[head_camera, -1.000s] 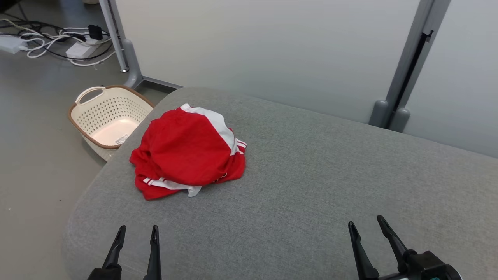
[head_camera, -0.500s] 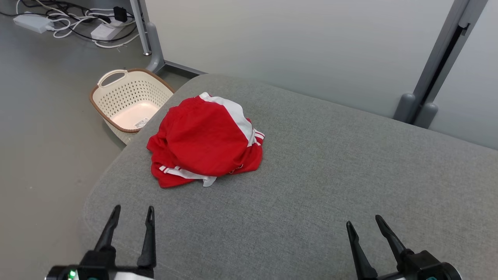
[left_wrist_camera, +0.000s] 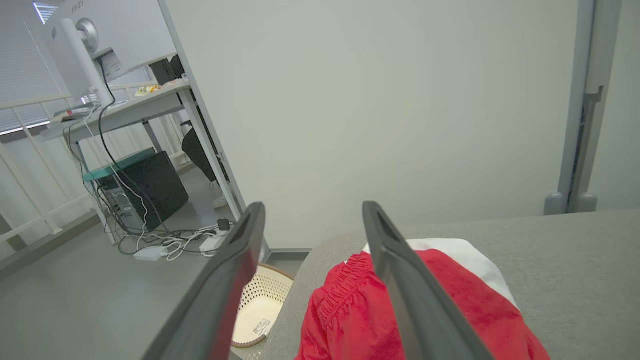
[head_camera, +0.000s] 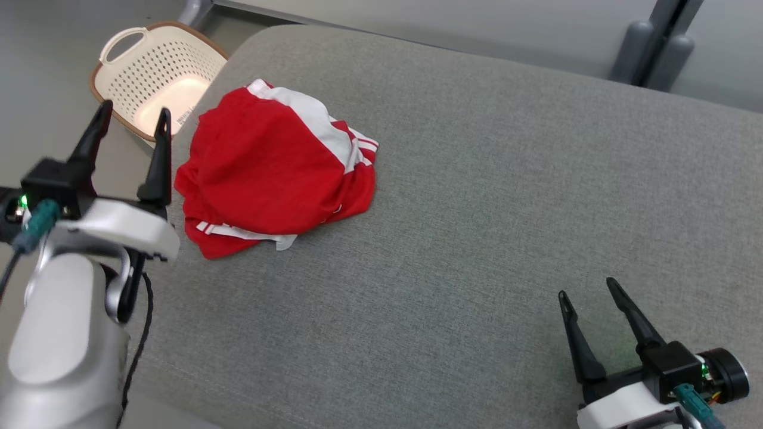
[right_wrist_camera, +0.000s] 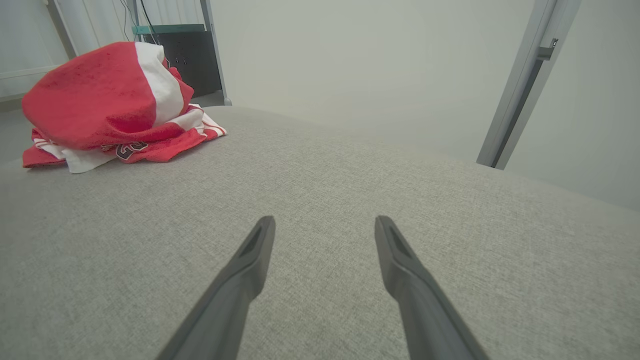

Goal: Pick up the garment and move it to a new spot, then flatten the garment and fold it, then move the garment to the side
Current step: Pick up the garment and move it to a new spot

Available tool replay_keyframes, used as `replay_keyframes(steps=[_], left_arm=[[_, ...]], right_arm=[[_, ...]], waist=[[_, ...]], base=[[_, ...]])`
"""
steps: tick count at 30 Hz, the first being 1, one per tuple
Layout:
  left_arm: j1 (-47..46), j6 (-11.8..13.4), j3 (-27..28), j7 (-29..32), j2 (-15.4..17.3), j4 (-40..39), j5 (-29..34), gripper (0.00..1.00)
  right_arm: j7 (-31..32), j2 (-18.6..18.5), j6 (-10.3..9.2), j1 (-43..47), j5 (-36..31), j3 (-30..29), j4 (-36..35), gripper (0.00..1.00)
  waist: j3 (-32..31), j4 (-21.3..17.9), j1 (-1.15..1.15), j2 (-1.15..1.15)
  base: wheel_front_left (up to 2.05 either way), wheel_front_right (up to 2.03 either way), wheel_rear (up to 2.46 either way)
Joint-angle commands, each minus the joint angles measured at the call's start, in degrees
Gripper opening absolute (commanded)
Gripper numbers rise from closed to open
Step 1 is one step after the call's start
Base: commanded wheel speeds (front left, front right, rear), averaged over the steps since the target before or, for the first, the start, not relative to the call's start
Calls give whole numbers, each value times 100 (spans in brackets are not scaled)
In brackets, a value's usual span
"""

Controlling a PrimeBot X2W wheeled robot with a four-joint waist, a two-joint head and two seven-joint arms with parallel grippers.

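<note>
The garment (head_camera: 271, 164) is a red piece with white panels and stripes, bunched in a mound near the left end of the grey padded surface (head_camera: 477, 208). My left gripper (head_camera: 134, 113) is raised just left of the mound, open and empty, its fingers pointing past the surface's left edge. In the left wrist view the garment (left_wrist_camera: 450, 310) lies below and right of the left gripper (left_wrist_camera: 312, 210). My right gripper (head_camera: 587, 289) rests open at the lower right, far from the cloth. The right wrist view shows the garment (right_wrist_camera: 100, 110) at upper left, well ahead of the right gripper (right_wrist_camera: 325, 222).
A cream perforated basket (head_camera: 128, 62) with a brown rim stands on the floor beside the surface's far left corner. A pale partition wall with grey posts (head_camera: 653, 47) runs behind. A desk (left_wrist_camera: 125, 107), a computer tower and cables are off to the left.
The head camera tilted down and shifted. My left arm rose and moved forward, bringing its open gripper up beside the garment's left edge. The right gripper moved down and a little sideways.
</note>
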Motion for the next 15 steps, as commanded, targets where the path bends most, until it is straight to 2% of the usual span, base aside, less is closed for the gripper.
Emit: replay_keyframes(steps=[1,4,9,14,15], left_arm=[[-504,-39,-54,249,90,391,-188,100],[-991,-75,-203,677,219,948,-410,100],[-1833,-72,-810,1533,530,1920,-1292,100],[-2082,-75,-1389,1746,772,2456,-2023,100],[-2093,-76,-1646,1735,883,2609,-2207,100]], right_arm=[[-10,-97,-4,-132,-38,-47,-45,100],[-10,-178,-4,-236,-43,-49,-86,100],[-10,-319,-4,-425,-19,-65,-163,100],[-10,-376,-4,-472,17,-93,-251,100],[-8,-409,-5,-469,18,-85,-242,100]], waist=[[421,-278,0,0],[604,-397,0,0],[951,-712,0,0],[1237,-944,0,0],[1337,-982,0,0]], base=[[0,0,0],[0,0,0],[0,0,0],[0,0,0],[0,0,0]])
